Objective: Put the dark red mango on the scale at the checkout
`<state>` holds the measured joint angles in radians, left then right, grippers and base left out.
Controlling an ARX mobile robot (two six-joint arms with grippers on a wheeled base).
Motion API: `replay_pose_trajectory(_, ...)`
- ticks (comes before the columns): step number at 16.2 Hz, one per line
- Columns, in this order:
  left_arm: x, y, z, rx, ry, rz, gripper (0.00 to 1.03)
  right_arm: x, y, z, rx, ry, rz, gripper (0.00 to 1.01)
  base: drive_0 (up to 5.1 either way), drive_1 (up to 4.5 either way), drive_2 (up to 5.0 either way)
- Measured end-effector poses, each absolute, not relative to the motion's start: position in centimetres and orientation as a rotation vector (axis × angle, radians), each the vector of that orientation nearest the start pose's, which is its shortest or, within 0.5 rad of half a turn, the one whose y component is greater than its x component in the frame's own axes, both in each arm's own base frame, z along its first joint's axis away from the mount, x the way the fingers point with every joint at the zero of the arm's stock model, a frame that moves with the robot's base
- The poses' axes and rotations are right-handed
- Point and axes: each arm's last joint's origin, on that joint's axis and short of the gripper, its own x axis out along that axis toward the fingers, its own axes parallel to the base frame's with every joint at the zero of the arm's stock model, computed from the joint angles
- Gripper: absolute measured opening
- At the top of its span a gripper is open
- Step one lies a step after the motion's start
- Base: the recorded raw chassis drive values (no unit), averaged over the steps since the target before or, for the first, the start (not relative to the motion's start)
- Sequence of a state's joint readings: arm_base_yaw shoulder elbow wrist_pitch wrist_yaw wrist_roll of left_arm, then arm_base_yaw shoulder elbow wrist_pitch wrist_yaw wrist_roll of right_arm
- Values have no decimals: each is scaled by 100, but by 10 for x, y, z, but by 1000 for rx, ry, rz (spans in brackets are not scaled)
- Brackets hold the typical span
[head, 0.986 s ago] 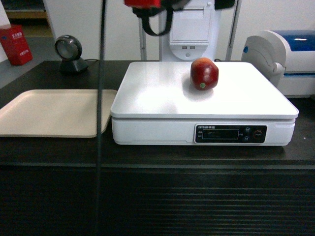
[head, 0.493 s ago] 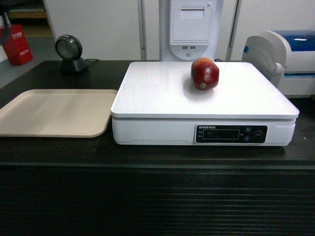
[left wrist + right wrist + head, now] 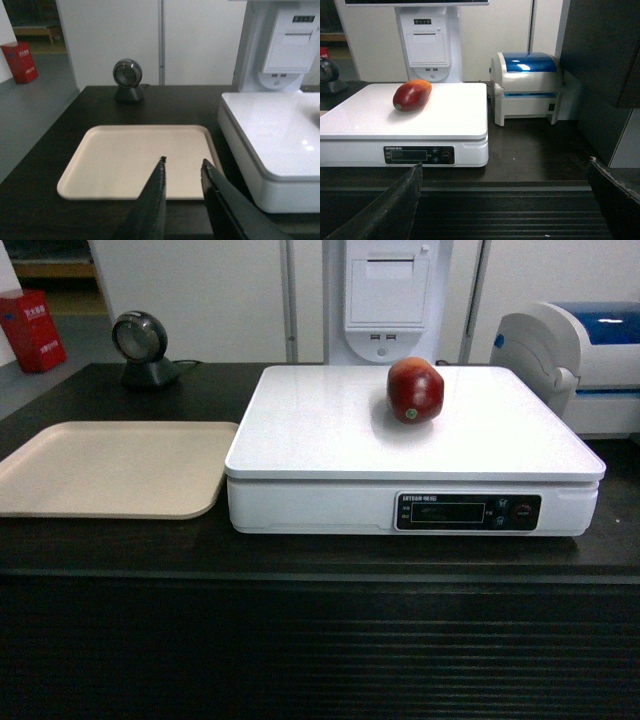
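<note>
Right pincer (image 3: 505, 200) gapes wide — dark red mango (image 3: 412, 95) well apart.

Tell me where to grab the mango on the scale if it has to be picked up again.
Grip the mango across its narrow middle, coming from above. It lies on its side, alone on the flat scale, long axis running diagonally from front-left to back-right in the right wrist view, so closing across the short width looks most secure.

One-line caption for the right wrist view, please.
Dark red mango lies alone on the white scale at the checkout; right gripper open, jaws wide apart, well back.
</note>
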<state>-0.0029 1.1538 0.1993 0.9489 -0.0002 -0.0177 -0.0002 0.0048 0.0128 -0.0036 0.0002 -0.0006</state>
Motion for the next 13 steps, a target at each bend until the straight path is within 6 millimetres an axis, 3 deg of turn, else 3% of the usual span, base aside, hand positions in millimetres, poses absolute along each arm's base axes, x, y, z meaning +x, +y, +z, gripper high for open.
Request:
replay_pose_trajectory(2, 186, 0, 173, -18, 25, -1, 2, 97, 0, 167, -1, -4, 0, 98, 0, 0, 0)
replay_pose_trajectory(4, 173, 0, 172, -14, -36, -2, 2, 97, 0, 167, -1, -4, 0, 98, 0, 0, 0)
replay_pose_trajectory(6, 162, 0, 156, -15, 52, 0, 2, 97, 0, 167, -1, -4, 0, 98, 0, 0, 0)
replay_pose_trajectory(13, 137, 0, 165, -14, 5, -1, 2, 97, 0, 167, -1, -4, 0, 98, 0, 0, 0)
